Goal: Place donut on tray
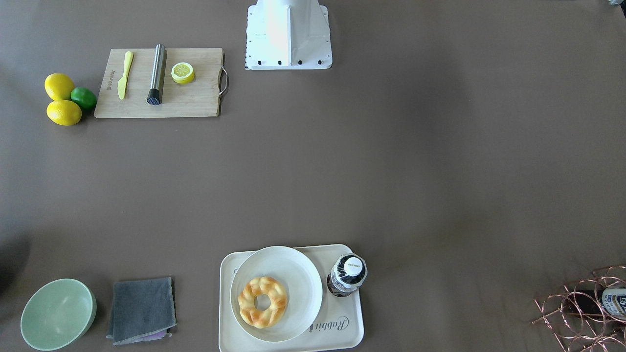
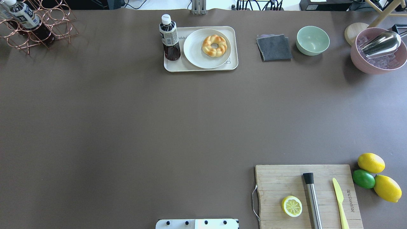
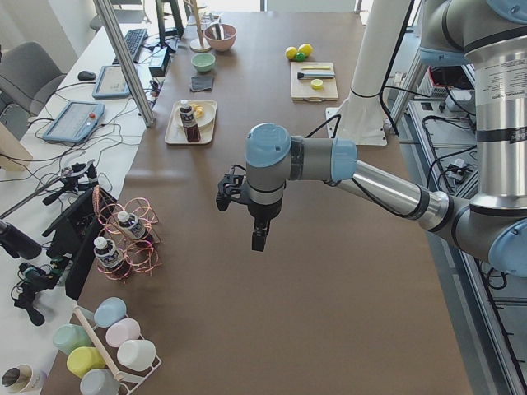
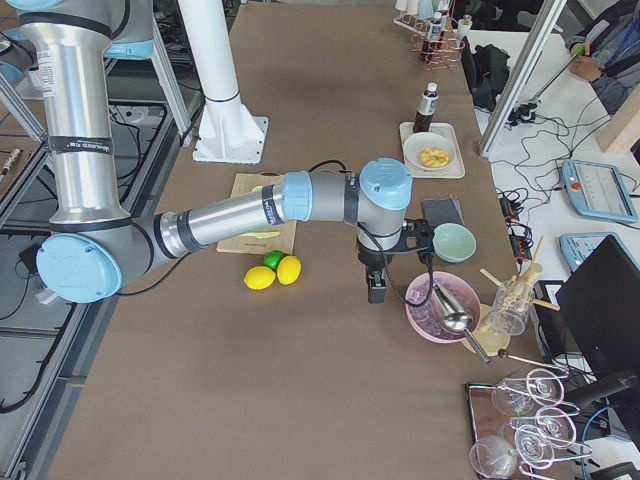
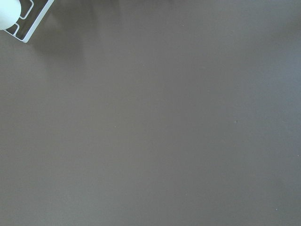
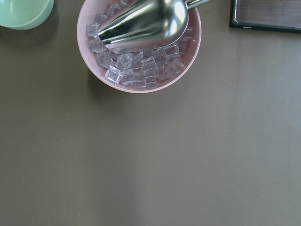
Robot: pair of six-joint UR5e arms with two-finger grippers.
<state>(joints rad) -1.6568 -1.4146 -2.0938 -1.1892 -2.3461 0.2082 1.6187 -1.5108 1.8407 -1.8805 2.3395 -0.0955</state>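
Note:
The golden-brown braided donut [image 1: 262, 301] lies on a white plate [image 1: 296, 274] that stands on the cream tray [image 1: 342, 333] at the table's far side; it also shows in the overhead view [image 2: 214, 45] on the tray [image 2: 178, 66]. A dark drink bottle [image 2: 169, 38] stands upright on the tray beside the plate. My left gripper [image 3: 258, 239] shows only in the exterior left view, held high above bare table, far from the tray. My right gripper [image 4: 376, 292] shows only in the exterior right view, next to a pink bowl. I cannot tell whether either is open or shut.
A wooden cutting board [image 2: 286, 178] holds a lemon half [image 2: 292, 206], a metal rod [image 2: 312, 200] and a yellow knife [image 2: 339, 203]. Lemons [image 2: 371, 163] and a lime [image 2: 363, 178] lie beside it. Grey cloth [image 2: 274, 47], green bowl [image 2: 312, 40], pink ice bowl [image 2: 365, 60] and copper rack [image 2: 51, 28] line the far edge.

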